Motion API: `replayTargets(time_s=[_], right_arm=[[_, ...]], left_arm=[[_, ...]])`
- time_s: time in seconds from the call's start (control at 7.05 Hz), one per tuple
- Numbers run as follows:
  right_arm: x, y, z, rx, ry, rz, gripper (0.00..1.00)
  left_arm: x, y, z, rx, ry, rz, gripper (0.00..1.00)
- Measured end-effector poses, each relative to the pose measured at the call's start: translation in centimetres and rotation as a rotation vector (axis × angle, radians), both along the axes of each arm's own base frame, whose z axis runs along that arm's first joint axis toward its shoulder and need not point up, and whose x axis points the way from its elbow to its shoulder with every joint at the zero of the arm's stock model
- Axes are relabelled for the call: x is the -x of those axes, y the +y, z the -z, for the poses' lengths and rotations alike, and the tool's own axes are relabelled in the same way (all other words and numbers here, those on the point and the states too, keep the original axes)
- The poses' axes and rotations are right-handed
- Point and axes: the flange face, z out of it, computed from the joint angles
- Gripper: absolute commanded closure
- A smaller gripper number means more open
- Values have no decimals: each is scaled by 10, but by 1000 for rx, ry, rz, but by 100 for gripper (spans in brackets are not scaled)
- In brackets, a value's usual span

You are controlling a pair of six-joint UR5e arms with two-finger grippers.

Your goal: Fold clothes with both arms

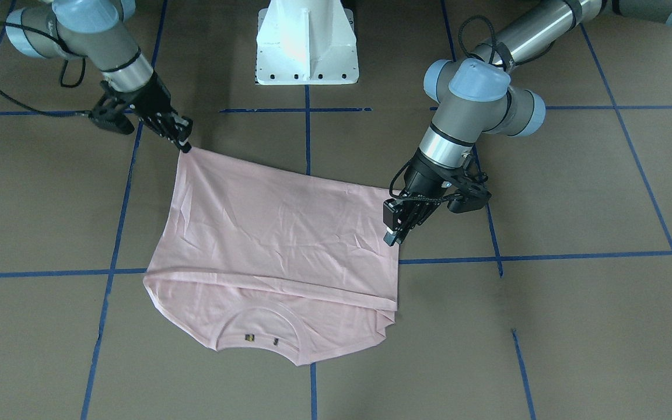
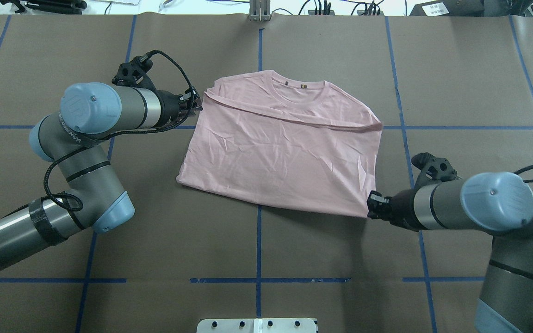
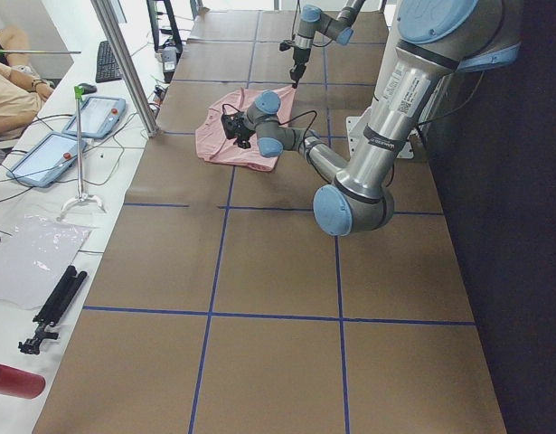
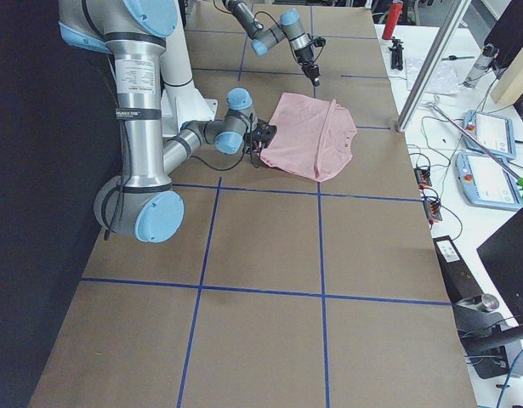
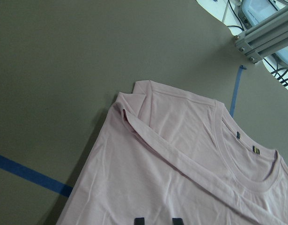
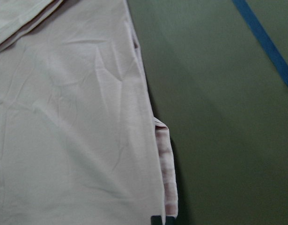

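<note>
On blue-taped brown table [image 2: 294, 249], pink T-shirt [image 2: 280, 157]

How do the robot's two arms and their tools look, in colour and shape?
The left arm and the right arm are silver-grey tubes with rounded light blue joint caps. Black cables loop along them, and a black band wraps the left arm's lower tube. Each ends in a black two-finger tool: the left tool and the right tool.

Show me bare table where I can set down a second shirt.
Free: the strip between the T-shirt and the white pedestal base, and the far right squares of the table. Crowded: the shirt's sides, at the left gripper and right gripper.
</note>
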Motion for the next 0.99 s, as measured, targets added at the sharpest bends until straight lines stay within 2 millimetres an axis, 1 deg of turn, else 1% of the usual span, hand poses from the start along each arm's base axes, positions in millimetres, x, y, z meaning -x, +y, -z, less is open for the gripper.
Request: replayTargets(time_s=[0.14, 0.28, 0.43, 0.57, 0.71, 0.85, 0.99], right_arm=[[-4, 45, 16, 57, -44, 108, 98], [-2, 77, 29, 92, -73, 197, 91], [4, 98, 34, 108, -83, 256, 1], [9, 111, 34, 114, -82, 289, 0], [15, 119, 30, 117, -74, 305, 0], [19, 121, 29, 114, -71, 305, 0], [20, 113, 31, 98, -74, 272, 0]], left_arm=[[0, 0, 2, -2, 3, -1, 68], [0, 1, 4, -4, 6, -2, 68], [-1, 3, 7, 0, 15, -4, 68], [-4, 9, 11, 12, 33, -9, 68], [-5, 22, 24, 22, 62, -18, 65], [-4, 42, 37, 41, 105, -29, 64], [-2, 72, 46, 70, 152, -51, 55]])
